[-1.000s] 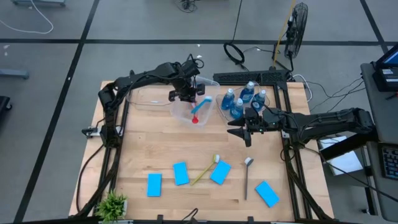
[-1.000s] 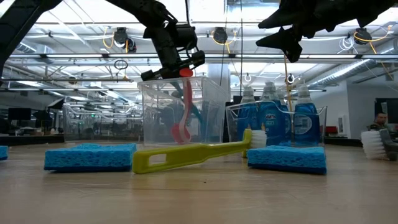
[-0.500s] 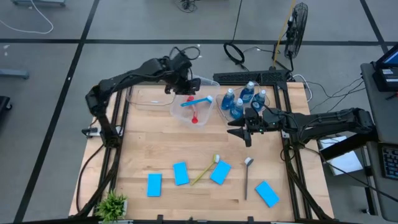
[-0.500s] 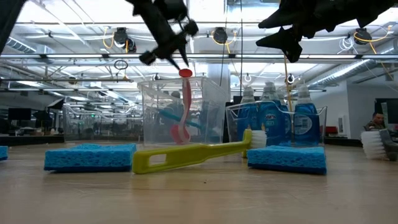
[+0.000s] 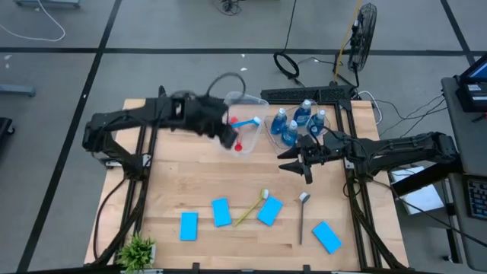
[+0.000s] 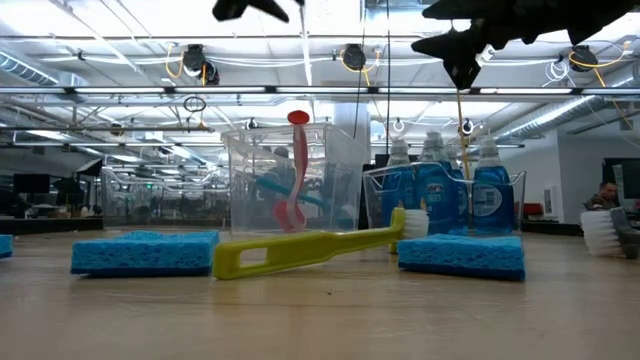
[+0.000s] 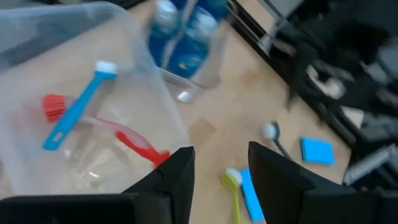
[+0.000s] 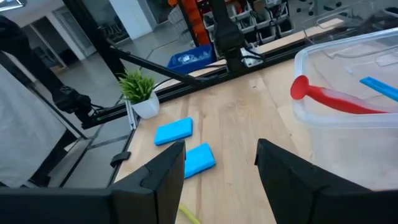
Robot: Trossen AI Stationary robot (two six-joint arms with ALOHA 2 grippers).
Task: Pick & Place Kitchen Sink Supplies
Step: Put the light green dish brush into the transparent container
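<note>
Both my arms are matte black, jointed links with dark cabling running behind each end effector. My left end effector (image 7: 221, 177) has two black, angular fingers; my right end effector (image 8: 221, 168) matches it.

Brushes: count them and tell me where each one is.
4. The red brush and the blue brush lie in the clear tub. The yellow brush and the grey brush lie on the table, among the sponges. None looks hidden.

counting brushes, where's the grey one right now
In the high view the grey brush lies flat on the table's front right part, between two blue sponges, just right of the yellow brush.
</note>
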